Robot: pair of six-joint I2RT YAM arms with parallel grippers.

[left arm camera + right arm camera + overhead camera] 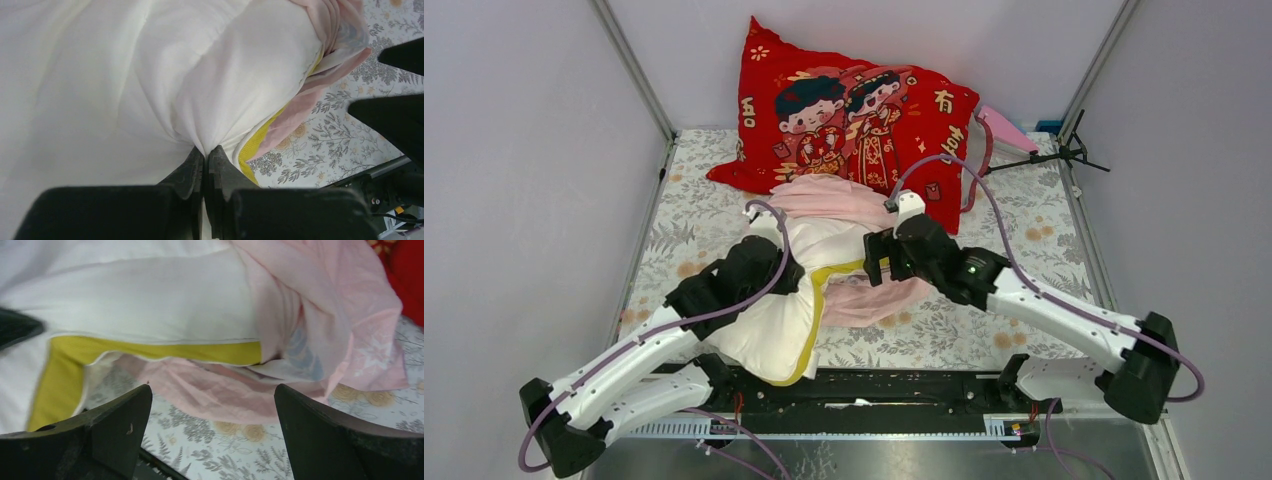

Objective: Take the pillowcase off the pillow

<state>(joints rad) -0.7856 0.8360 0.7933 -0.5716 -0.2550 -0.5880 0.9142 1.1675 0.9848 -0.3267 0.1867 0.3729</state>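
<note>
The cream-white pillow (769,320) with yellow piping lies in the middle of the table, its near half bare. The pale pink pillowcase (829,198) is bunched over its far end and trails under its right side (874,298). My left gripper (206,150) is shut on a pinch of the pillow's white fabric (150,85). My right gripper (212,400) is open and empty, its fingers well above the pillowcase's loose pink edge (220,390); the yellow piping (150,351) is behind it.
A big red cushion (849,120) printed with a cartoon couple leans against the back wall, just behind the pillowcase. A floral cloth (984,330) covers the table. A pink object (1004,125) and a small black stand (1054,155) are at the back right. Walls close both sides.
</note>
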